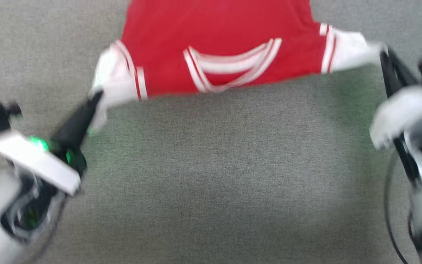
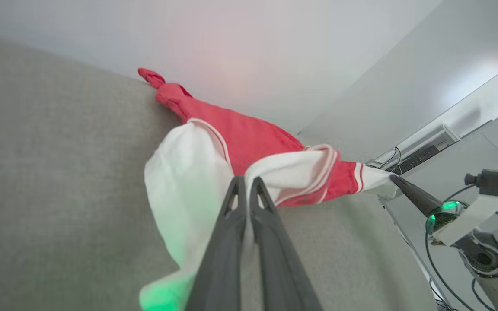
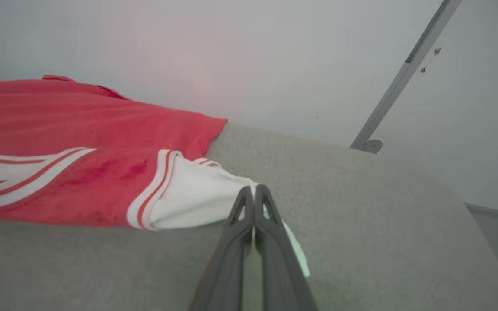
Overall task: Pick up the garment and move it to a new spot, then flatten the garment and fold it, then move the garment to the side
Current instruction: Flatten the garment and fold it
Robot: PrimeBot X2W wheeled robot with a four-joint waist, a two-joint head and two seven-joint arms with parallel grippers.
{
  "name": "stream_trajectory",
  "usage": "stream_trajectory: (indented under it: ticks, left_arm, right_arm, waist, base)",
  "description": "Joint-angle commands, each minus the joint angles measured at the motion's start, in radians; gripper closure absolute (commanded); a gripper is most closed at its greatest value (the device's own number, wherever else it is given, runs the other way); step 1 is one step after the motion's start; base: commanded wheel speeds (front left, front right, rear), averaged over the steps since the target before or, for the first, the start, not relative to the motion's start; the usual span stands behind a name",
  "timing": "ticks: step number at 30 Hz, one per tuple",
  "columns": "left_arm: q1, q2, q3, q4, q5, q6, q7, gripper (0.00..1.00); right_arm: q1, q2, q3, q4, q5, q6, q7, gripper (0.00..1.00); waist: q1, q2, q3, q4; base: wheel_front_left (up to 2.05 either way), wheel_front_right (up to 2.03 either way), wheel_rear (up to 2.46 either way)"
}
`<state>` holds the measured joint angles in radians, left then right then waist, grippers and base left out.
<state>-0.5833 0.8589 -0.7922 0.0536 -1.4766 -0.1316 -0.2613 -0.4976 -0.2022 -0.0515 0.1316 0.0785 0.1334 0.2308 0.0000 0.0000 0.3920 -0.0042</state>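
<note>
The garment (image 1: 218,40), a red T-shirt with white sleeves and striped collar, is stretched between my two grippers above the grey table, collar edge nearest me. My left gripper (image 1: 95,97) is shut on the white left sleeve (image 1: 114,79). In the left wrist view that gripper (image 2: 247,181) pinches the white sleeve (image 2: 188,185) while the red body (image 2: 240,134) trails away across the table. My right gripper (image 1: 383,55) is shut on the other white sleeve (image 1: 350,49). The right wrist view shows the gripper (image 3: 253,190) clamped on the white sleeve (image 3: 188,198).
The grey fabric-covered table (image 1: 225,176) spreads below the garment. A pale wall (image 3: 275,52) rises behind the table's far edge, with a metal bar (image 3: 404,73) leaning at the right. In the left wrist view, cables and a box (image 2: 417,155) sit beyond the table's edge.
</note>
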Motion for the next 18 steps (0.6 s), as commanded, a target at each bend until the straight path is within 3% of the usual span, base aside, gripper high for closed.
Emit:
stream_trajectory:
  ticks: [1, 8, 18]
  left_arm:
    - [0.056, 0.003, 0.020, -0.019, 0.025, 0.002, -0.005, 1.00]
    - [0.339, -0.005, 0.120, -0.139, 0.098, 0.002, -0.005, 1.00]
    - [0.567, 0.032, 0.135, -0.223, 0.161, 0.002, -0.005, 1.00]
  right_arm:
    - [0.052, -0.008, -0.002, -0.052, 0.027, -0.005, 0.026, 1.00]
    - [0.370, -0.060, 0.010, -0.314, 0.175, -0.005, 0.195, 1.00]
    - [0.639, -0.047, -0.045, -0.469, 0.269, -0.004, 0.305, 1.00]
  waist:
    - [0.0000, 0.0000, -0.014, 0.000]
    - [0.0000, 0.0000, -0.057, 0.000]
    - [0.0000, 0.0000, -0.080, 0.010]
  base:
    - [0.00, 0.00, 0.00]
    - [0.00, 0.00, 0.00]
    - [0.00, 0.00, 0.00]
